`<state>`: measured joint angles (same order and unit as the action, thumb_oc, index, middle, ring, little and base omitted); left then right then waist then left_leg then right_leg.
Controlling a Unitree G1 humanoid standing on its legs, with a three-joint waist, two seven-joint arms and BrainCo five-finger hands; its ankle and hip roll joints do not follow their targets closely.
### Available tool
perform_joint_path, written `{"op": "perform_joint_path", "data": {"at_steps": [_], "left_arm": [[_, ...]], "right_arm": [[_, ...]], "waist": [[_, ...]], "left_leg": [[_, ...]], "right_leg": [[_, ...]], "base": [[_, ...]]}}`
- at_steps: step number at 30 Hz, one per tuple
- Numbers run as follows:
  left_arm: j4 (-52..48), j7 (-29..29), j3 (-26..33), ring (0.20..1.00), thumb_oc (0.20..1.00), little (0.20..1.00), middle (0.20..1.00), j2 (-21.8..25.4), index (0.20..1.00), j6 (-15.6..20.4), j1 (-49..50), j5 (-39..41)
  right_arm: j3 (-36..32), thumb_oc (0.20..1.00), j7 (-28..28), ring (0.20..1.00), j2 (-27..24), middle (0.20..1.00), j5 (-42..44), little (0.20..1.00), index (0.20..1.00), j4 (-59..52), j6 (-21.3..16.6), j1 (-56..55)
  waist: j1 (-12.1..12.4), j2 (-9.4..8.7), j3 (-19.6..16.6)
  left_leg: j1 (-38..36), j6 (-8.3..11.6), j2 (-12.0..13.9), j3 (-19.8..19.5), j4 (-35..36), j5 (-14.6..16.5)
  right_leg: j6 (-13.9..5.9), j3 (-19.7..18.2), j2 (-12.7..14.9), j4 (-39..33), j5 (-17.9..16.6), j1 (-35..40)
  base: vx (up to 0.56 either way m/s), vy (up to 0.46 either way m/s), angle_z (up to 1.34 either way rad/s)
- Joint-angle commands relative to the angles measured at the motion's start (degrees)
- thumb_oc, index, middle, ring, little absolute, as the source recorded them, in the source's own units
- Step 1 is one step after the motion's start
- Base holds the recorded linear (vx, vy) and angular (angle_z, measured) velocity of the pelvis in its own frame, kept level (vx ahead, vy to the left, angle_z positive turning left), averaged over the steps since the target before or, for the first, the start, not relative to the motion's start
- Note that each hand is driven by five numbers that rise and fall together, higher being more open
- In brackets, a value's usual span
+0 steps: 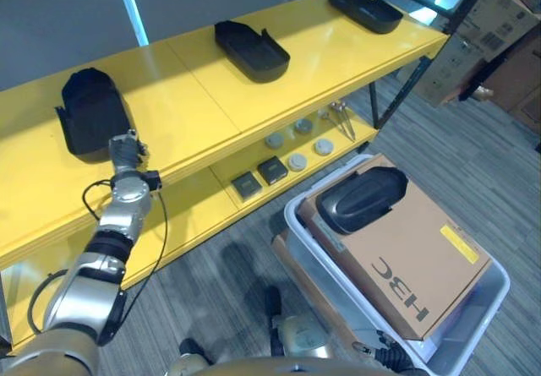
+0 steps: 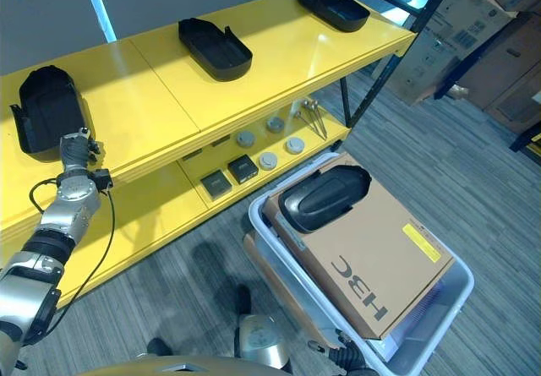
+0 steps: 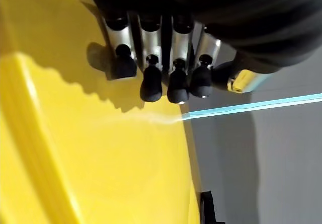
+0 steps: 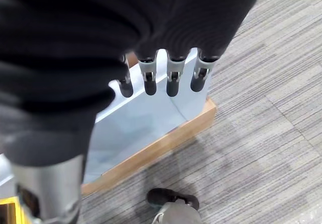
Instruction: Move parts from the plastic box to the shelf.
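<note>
Left eye view, at nine o'clock: left hand at the front edge of the yellow shelf, fingers closed and gripping nothing, just beside the leftmost black part. Two more parts at twelve and one o'clock on the same smooth board. Last part at four o'clock, atop a cardboard box inside the plastic box. Probably best to lift clear before swinging across (nudging the placed part seems easy). Right hand hanging relaxed and empty over grey carpet.
</note>
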<state>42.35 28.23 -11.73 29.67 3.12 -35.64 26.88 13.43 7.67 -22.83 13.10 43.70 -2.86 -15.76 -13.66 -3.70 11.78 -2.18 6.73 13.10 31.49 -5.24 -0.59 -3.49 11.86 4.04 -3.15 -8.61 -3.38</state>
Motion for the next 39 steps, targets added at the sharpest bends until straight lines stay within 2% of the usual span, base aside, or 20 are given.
{"op": "perform_joint_path", "data": {"at_steps": [1,6,7,8,11,15,17,19,20,21,22,23,25,27,28,30,31,32,36,39], "left_arm": [[2.9,-0.1,0.9,0.2,0.2,0.2,0.2,4.2,0.2,1.2,-2.1,-1.0],[2.9,-3.6,0.6,0.2,0.2,0.2,0.2,5.2,0.2,3.1,-2.7,-0.1],[1.3,-5.5,0.1,0.228,0.228,0.228,0.228,4.8,0.228,5.2,-1.9,-0.2],[-1.9,-6.8,-0.5,1.0,1.0,1.0,1.0,4.4,1.0,7.4,-0.7,0.0],[-13.1,-10.3,-0.9,1.0,1.0,1.0,1.0,4.3,1.0,9.7,3.8,-0.4],[-31.0,-14.5,-0.1,1.0,1.0,1.0,1.0,4.9,1.0,8.5,11.8,-1.0],[-38.4,-19.1,1.6,1.0,1.0,1.0,1.0,5.3,1.0,7.7,17.0,1.7],[-42.1,-21.4,2.8,1.0,1.0,1.0,1.0,5.7,1.0,7.3,20.7,3.1],[-45.3,-23.7,4.5,1.0,1.0,1.0,1.0,5.7,1.0,6.2,25.9,3.0],[-45.9,-24.8,5.0,1.0,1.0,1.0,1.0,5.6,1.0,5.7,27.5,4.2],[-46.4,-27.6,5.9,1.0,1.0,1.0,1.0,5.0,1.0,4.5,31.3,6.5],[-46.4,-28.7,6.1,1.0,1.0,1.0,1.0,4.6,1.0,3.2,32.7,6.0],[-43.2,-30.8,3.5,1.0,1.0,1.0,1.0,4.2,1.0,4.3,35.2,2.0],[-40.5,-30.9,1.2,1.0,1.0,1.0,1.0,3.4,1.0,3.1,37.1,2.2],[-39.0,-30.8,0.0,1.0,1.0,1.0,1.0,3.4,1.0,4.1,37.4,-1.8],[-36.0,-30.0,-3.3,1.0,1.0,1.0,1.0,3.2,1.0,3.1,38.4,-2.7],[-33.7,-28.5,-5.3,1.0,1.0,1.0,1.0,3.6,1.0,4.6,40.3,-8.0],[-31.7,-27.7,-6.5,1.0,1.0,1.0,1.0,4.0,1.0,5.3,41.0,-11.1],[-23.6,-22.4,-9.5,1.0,1.0,1.0,1.0,3.9,1.0,6.3,42.4,-16.0],[-15.6,-20.6,-11.1,1.0,1.0,1.0,1.0,2.2,1.0,9.5,42.2,-19.9]], "right_arm": [[1.6,1.0,-0.8,1.0,-2.2,1.0,-0.7,1.0,1.0,-0.8,-1.7,-2.0],[2.3,1.0,0.8,1.0,-2.5,1.0,-2.5,1.0,1.0,-1.6,-0.6,-1.9],[2.0,1.0,1.4,1.0,-2.5,1.0,-2.7,1.0,1.0,-1.7,-0.5,-2.0],[1.4,1.0,1.9,1.0,-2.3,1.0,-2.7,1.0,1.0,-2.0,-0.2,-2.2],[-0.2,1.0,2.1,1.0,-1.9,1.0,-3.7,1.0,1.0,-3.2,0.4,-3.5],[-2.3,1.0,1.8,1.0,-1.3,1.0,-5.6,1.0,1.0,-4.6,1.2,-5.0],[-3.4,1.0,1.9,1.0,-1.4,1.0,-5.5,1.0,1.0,-5.1,1.5,-5.4],[-4.1,1.0,1.8,1.0,-1.7,1.0,-4.7,1.0,1.0,-5.5,2.1,-5.3],[-4.9,1.0,2.0,1.0,-1.9,1.0,-3.2,1.0,1.0,-5.2,2.9,-4.5],[-5.1,1.0,2.4,1.0,-2.0,1.0,-2.1,1.0,1.0,-5.1,3.3,-4.2],[-5.7,1.0,3.1,1.0,-2.0,1.0,0.3,1.0,1.0,-4.3,4.3,-3.3],[-6.1,1.0,3.5,1.0,-1.8,1.0,2.3,1.0,1.0,-3.6,5.0,-2.9],[-6.9,1.0,3.8,1.0,-0.8,1.0,5.3,1.0,1.0,-1.3,5.2,-2.3],[-7.7,1.0,3.8,1.0,0.4,1.0,6.0,1.0,1.0,0.4,5.1,-2.2],[-7.8,1.0,4.0,1.0,1.1,1.0,6.5,1.0,1.0,1.3,5.0,-1.9],[-7.4,1.0,4.1,1.0,2.2,1.0,7.1,1.0,1.0,3.9,3.9,-0.8],[-6.8,1.0,4.0,1.0,3.2,1.0,7.5,1.0,1.0,6.0,2.6,0.0],[-6.0,1.0,4.2,1.0,3.5,1.0,7.6,1.0,1.0,6.6,2.1,0.8],[-3.2,1.0,5.8,1.0,3.2,1.0,9.5,1.0,1.0,8.5,1.0,3.5],[-1.8,1.0,5.8,1.0,2.6,1.0,8.6,1.0,1.0,11.6,0.9,5.8]], "waist": [[0.1,0.07,-1.6],[0.2,0.24,-1.8],[0.5,0.34,-1.8],[0.8,0.58,-1.8],[1.8,0.97,-2.1],[3.5,1.36,-2.7],[4.7,1.64,-3.0],[5.7,1.76,-3.2],[7.6,1.92,-3.6],[8.2,2.01,-3.7],[9.2,2.15,-3.9],[9.5,2.34,-4.0],[9.2,2.78,-3.9],[8.9,2.81,-3.5],[8.8,2.78,-3.5],[8.9,2.73,-3.1],[9.2,3.3,-2.9],[9.5,3.47,-2.8],[11.0,4.26,-2.9],[11.8,4.04,-2.7]], "left_leg": [[8.6,0.22,7.0,1.4,-6.5,-2.7],[8.8,0.2,6.9,1.4,-6.4,-2.8],[8.7,0.18,6.7,1.3,-5.9,-2.9],[8.4,0.14,6.3,1.2,-5.1,-3.2],[7.5,0.07,5.6,1.3,-3.7,-3.6],[7.1,0.01,5.1,0.3,-4.2,-2.9],[6.8,-0.02,4.3,-1.0,-4.9,-2.2],[6.6,-0.26,3.1,-3.1,-5.3,-1.3],[6.2,-1.09,0.2,-7.9,-5.2,0.9],[5.9,-1.45,-0.9,-9.5,-5.0,1.6],[5.6,-2.83,-3.2,-11.1,-4.0,1.4],[5.3,-3.15,-4.1,-11.9,-3.5,1.6],[3.8,-4.07,-5.4,-12.1,-2.4,2.1],[2.6,-4.99,-6.7,-11.3,-1.5,2.7],[2.0,-5.32,-7.4,-10.6,-0.8,2.9],[1.3,-5.73,-8.4,-9.6,0.5,3.4],[-0.2,-5.78,-8.5,-8.0,1.9,5.0],[-0.3,-6.17,-8.6,-6.4,2.6,4.8],[0.5,-7.04,-8.6,-0.8,4.1,3.6],[1.2,-7.35,-7.4,3.1,3.7,2.7]], "right_leg": [[-4.3,1.0,4.3,2.8,5.7,3.1],[-4.19,1.1,4.3,2.8,6.0,3.3],[-4.21,1.2,4.4,2.8,6.1,3.3],[-4.23,1.4,4.4,2.9,6.2,3.4],[-4.09,2.1,4.6,3.0,6.5,3.8],[-3.85,3.1,4.8,2.9,6.8,4.4],[-3.82,3.2,4.9,2.6,6.8,5.0],[-3.93,2.7,5.0,2.1,6.7,5.4],[-4.32,0.8,5.3,1.6,6.4,5.4],[-4.47,0.1,5.4,1.6,6.3,5.4],[-4.63,-1.0,5.9,1.9,5.4,4.3],[-5.02,-1.5,6.2,2.1,5.1,4.1],[-6.41,-3.4,7.4,3.3,4.0,2.8],[-7.98,-3.7,8.9,3.0,2.0,2.2],[-8.79,-3.4,9.7,2.7,0.7,1.7],[-9.91,-1.6,12.1,2.5,-2.6,-1.1],[-10.78,1.0,13.2,4.4,-2.8,-2.1],[-10.82,3.1,13.6,6.6,-2.9,-2.9],[-9.51,10.3,13.9,12.8,0.0,-3.4],[-7.73,14.3,13.2,13.9,3.1,-1.7]], "base": [[0.0,0.0,0.0],[0.0,0.0,0.0],[0.0,0.0,0.0],[-0.03,0.041,0.0],[-0.03,0.049,0.02],[-0.05,0.06,0.09],[-0.1,0.118,0.12],[-0.11,0.166,0.15],[-0.13,0.228,0.08],[-0.26,0.322,-0.09],[-0.23,0.256,-0.18],[-0.24,0.283,-0.29],[-0.13,0.226,-0.31],[-0.13,0.175,-0.08],[-0.18,0.157,-0.06],[-0.2,0.123,-0.41],[-0.27,0.122,-0.79],[-0.32,0.132,-0.81],[-0.3,0.063,-1.28],[-0.17,-0.066,-1.36]]}}
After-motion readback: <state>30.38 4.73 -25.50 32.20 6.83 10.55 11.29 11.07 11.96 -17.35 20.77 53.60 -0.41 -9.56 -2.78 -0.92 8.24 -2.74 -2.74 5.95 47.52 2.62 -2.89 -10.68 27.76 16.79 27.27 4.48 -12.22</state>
